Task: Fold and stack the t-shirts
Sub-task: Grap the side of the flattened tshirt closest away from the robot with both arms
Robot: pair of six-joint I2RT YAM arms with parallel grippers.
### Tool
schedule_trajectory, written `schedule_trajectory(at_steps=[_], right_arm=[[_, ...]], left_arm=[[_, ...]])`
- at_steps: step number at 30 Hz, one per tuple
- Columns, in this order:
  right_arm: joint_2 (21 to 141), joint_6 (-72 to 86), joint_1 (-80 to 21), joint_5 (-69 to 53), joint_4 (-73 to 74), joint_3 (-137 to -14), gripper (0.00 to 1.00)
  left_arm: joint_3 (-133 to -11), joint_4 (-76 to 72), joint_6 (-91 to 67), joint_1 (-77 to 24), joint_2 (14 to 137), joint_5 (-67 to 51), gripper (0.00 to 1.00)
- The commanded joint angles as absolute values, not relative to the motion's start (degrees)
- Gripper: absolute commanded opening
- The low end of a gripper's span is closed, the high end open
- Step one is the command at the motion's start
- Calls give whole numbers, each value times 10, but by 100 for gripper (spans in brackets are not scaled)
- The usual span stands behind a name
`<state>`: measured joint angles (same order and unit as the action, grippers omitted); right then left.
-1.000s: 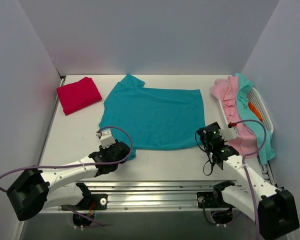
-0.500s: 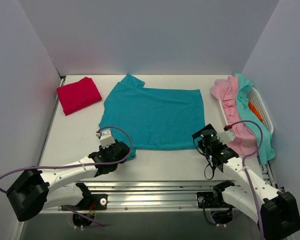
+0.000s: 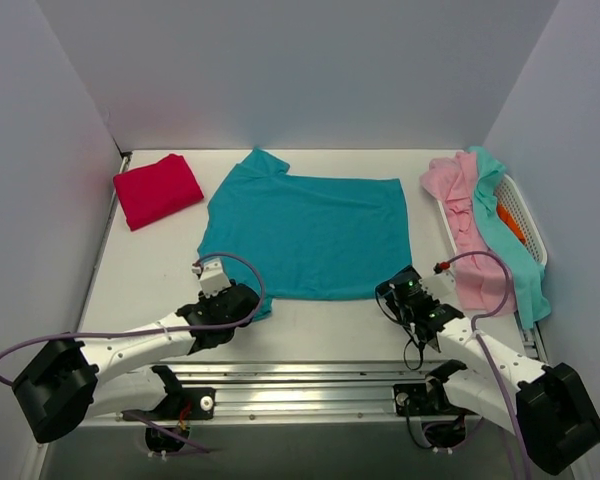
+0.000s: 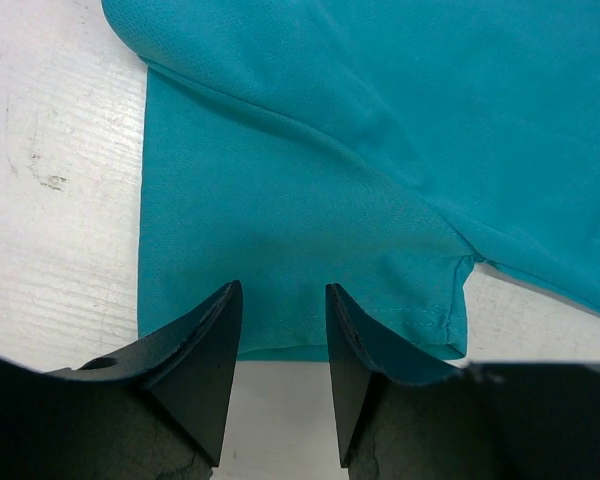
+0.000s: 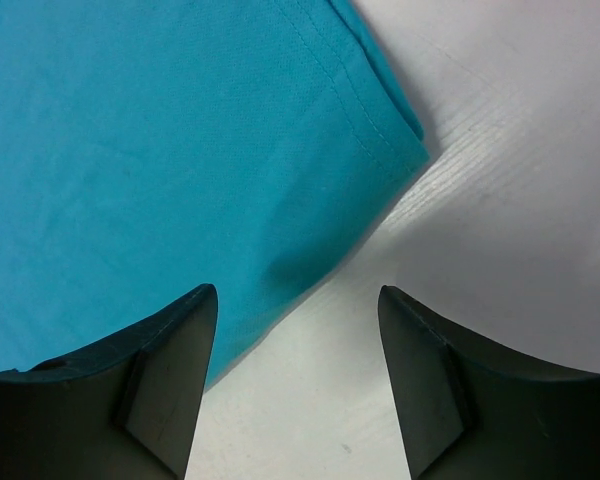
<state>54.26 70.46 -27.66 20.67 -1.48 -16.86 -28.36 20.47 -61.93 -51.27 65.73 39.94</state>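
The deep teal t-shirt [image 3: 310, 235] lies spread flat in the middle of the table. My left gripper [image 3: 248, 300] sits at its near left corner. In the left wrist view this gripper [image 4: 280, 300] is open, and the shirt's hemmed edge [image 4: 300, 300] lies flat at the fingertips. My right gripper [image 3: 388, 290] is at the near right corner. It [image 5: 298, 300] stands open over bare table, its left finger [image 5: 170, 350] over the teal shirt's [image 5: 160, 150] edge. A folded crimson-red t-shirt [image 3: 157, 188] rests at the back left.
A white basket [image 3: 528, 215] stands at the right edge. A pale pink shirt [image 3: 460, 195], a light aqua one [image 3: 510, 255] and an orange one [image 3: 510, 222] spill over it. Pale walls close in the table [image 3: 150, 270] on three sides. The arms' rail runs along the near edge.
My right gripper has moved left, away from the basket, to the teal shirt's near right corner, and its jaws now stand apart. The left arm has not moved.
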Motion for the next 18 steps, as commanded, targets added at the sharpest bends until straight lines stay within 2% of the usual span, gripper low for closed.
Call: schedule_trajectory(at_steps=[1, 5, 10, 12, 13, 16, 18], right_arm=[[573, 710, -260, 218, -71, -155, 61], [634, 687, -220, 194, -129, -145, 52], [637, 687, -216, 205, -124, -150, 41], [632, 686, -215, 210, -120, -149, 33], [630, 685, -214, 210, -117, -149, 24], [622, 682, -208, 207, -111, -149, 13], [619, 682, -209, 207, -107, -149, 9]], left_arm=[[-285, 208, -626, -511, 639, 404, 48], [-284, 210, -626, -511, 636, 406, 48], [-287, 212, -627, -512, 643, 405, 48], [-286, 207, -627, -512, 646, 403, 48], [-286, 204, -627, -512, 647, 402, 48], [-289, 206, -627, -512, 653, 399, 48], [-295, 218, -632, -512, 657, 399, 47]])
